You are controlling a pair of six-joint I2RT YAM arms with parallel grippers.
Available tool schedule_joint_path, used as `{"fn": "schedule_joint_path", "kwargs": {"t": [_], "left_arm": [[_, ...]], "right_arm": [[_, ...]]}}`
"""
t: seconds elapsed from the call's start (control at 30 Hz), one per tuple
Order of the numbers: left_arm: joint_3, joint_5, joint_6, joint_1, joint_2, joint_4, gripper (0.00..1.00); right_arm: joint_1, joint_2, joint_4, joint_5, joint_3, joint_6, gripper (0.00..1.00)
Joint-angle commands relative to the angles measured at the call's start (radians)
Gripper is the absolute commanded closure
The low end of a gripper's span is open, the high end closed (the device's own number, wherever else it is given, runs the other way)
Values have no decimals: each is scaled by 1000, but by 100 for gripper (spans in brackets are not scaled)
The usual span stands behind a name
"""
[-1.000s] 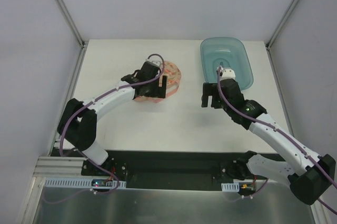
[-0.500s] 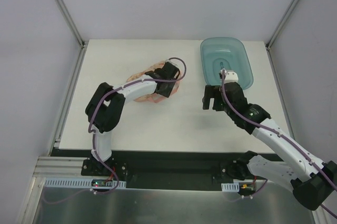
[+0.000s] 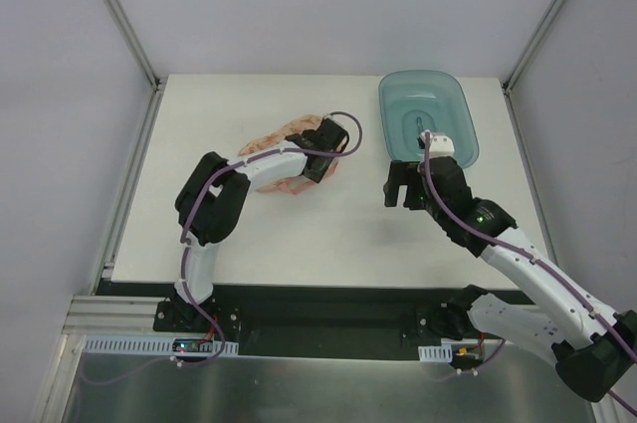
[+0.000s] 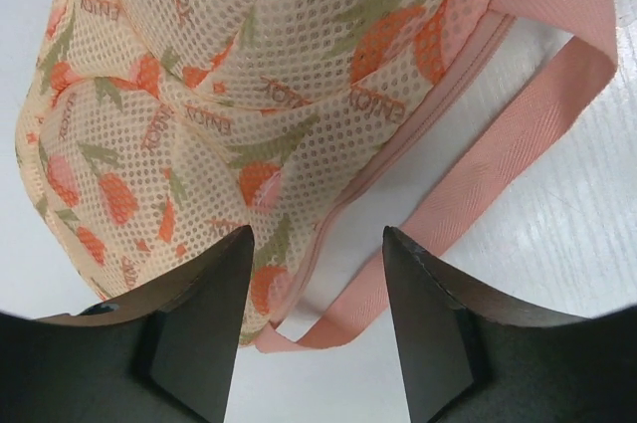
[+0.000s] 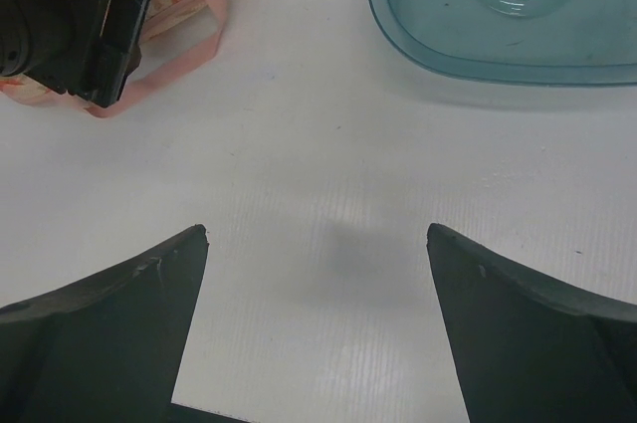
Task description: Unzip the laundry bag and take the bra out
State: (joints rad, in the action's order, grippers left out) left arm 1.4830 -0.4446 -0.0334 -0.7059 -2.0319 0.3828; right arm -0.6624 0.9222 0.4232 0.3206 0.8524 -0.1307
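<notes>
The laundry bag (image 4: 249,95) lies on the table (image 5: 328,144) to the left of the teal basin (image 3: 390,139), apart from it and zipped as far as can be told. No bra shows anywhere, so it is presumably inside the mesh. The bag's pink zip edging (image 4: 418,119) follows its near side. In the left wrist view it runs as a slanted line from upper right down to the gap between the jaws, with a pink strap loop (image 4: 518,144) lying loose on the table just outside it.

The left gripper (image 4: 317,294) hangs over that near edge, jaws part-way apart and straddling the low end of the seam. Nothing is pinched between them, and no zip pull can be made out.

The right gripper (image 5: 317,284) is spread wide and holds nothing. It hovers over bare table off the basin's near-left corner, between basin and bag.

The left arm is clearly the nearer one. The unzipping likely turns on finding the pull along this slanted seam and drawing it along that line rather than across it.
</notes>
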Motion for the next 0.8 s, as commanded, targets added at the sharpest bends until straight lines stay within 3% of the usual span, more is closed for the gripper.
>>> {"fn": "schedule_joint_path", "kwargs": {"t": [0.0, 0.07, 0.3, 0.4, 0.6, 0.77], "left_arm": [[46, -42, 47, 2, -16, 13, 44], [51, -43, 55, 2, -34, 13, 46], [59, -49, 67, 6, -56, 13, 74], [62, -45, 66, 11, -56, 13, 98], [20, 93, -5, 58, 105, 19, 100], [-76, 471, -132, 160, 343, 22, 100]], "right_arm": [[-5, -32, -1, 2, -9, -15, 4], [-8, -33, 2, 5, -7, -14, 4], [-8, -43, 8, 8, -10, -14, 4], [-6, -45, 8, 8, -12, -14, 4], [-6, -23, 8, 14, 3, -1, 4], [-9, 38, -20, -9, 36, -10, 4]]}}
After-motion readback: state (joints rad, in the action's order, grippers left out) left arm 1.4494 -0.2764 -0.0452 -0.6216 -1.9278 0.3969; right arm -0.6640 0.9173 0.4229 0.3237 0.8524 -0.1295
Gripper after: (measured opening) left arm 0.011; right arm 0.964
